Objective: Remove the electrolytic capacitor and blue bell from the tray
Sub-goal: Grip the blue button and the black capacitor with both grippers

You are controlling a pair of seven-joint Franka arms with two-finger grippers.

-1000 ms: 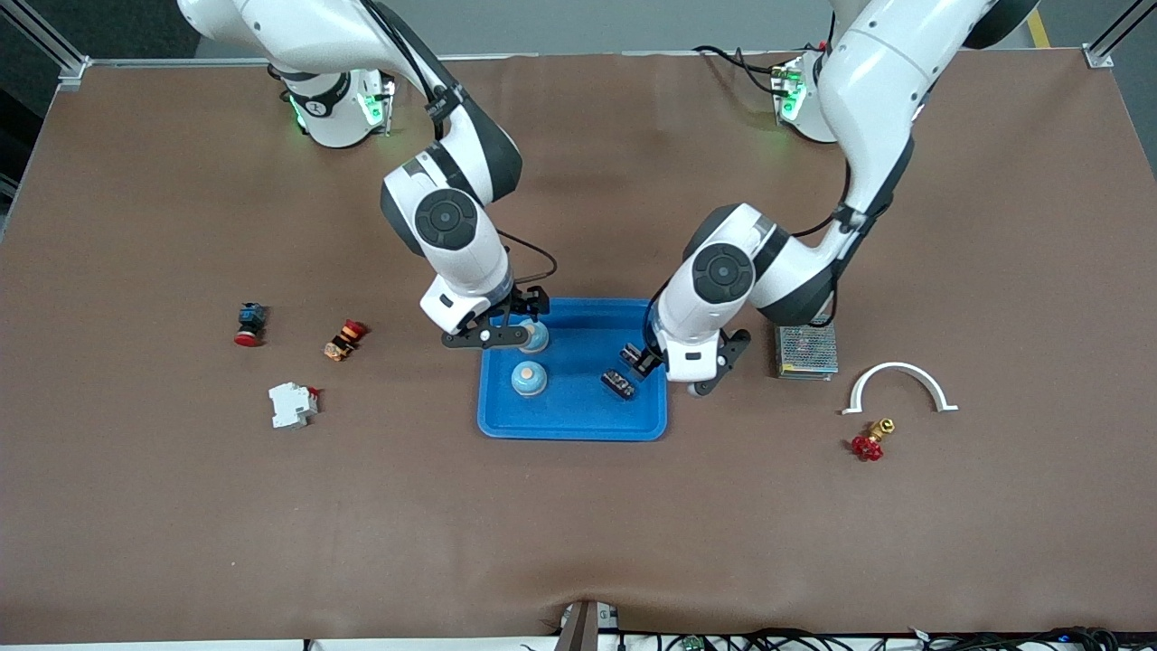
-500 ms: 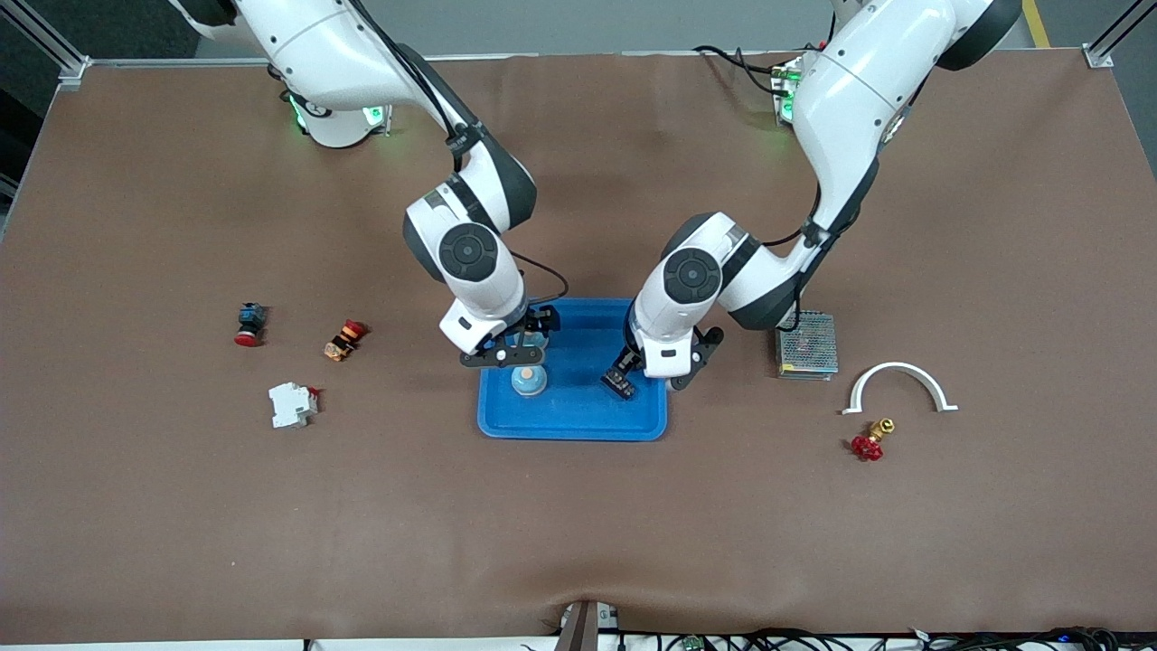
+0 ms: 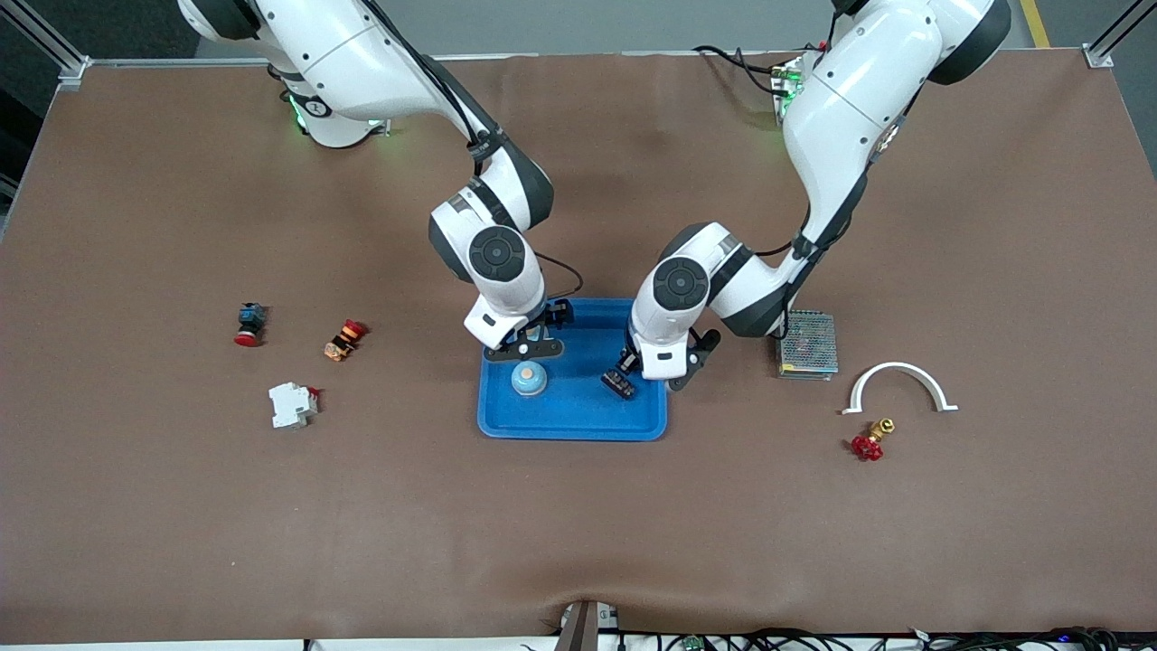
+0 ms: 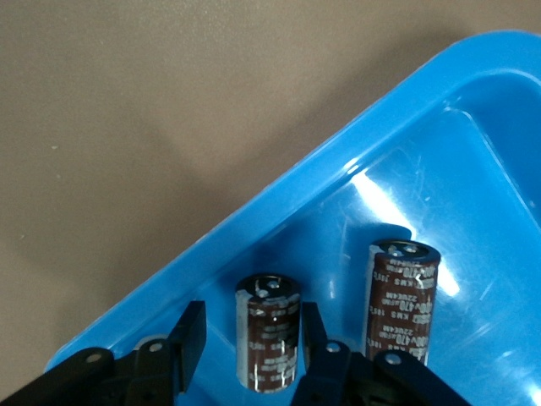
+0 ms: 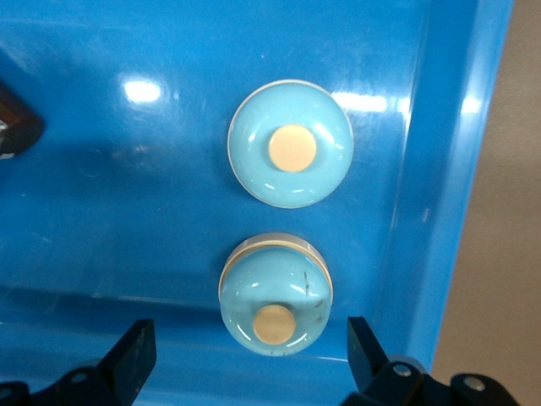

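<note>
Both grippers have shifted over the blue tray (image 3: 572, 425). I see the left gripper (image 4: 245, 351) narrowing around one capacitor (image 4: 267, 330), jaws not touching it; the right gripper (image 5: 245, 355) spreads wide around a bell (image 5: 275, 303).

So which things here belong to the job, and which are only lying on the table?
Belong to the job:
- blue tray
- two bells in the tray, right gripper over them, fingers open
- two capacitors in the tray, left gripper around one

Only lying about:
- red push button
- small red switch
- white breaker
- metal mesh box
- white arch
- red valve
</note>
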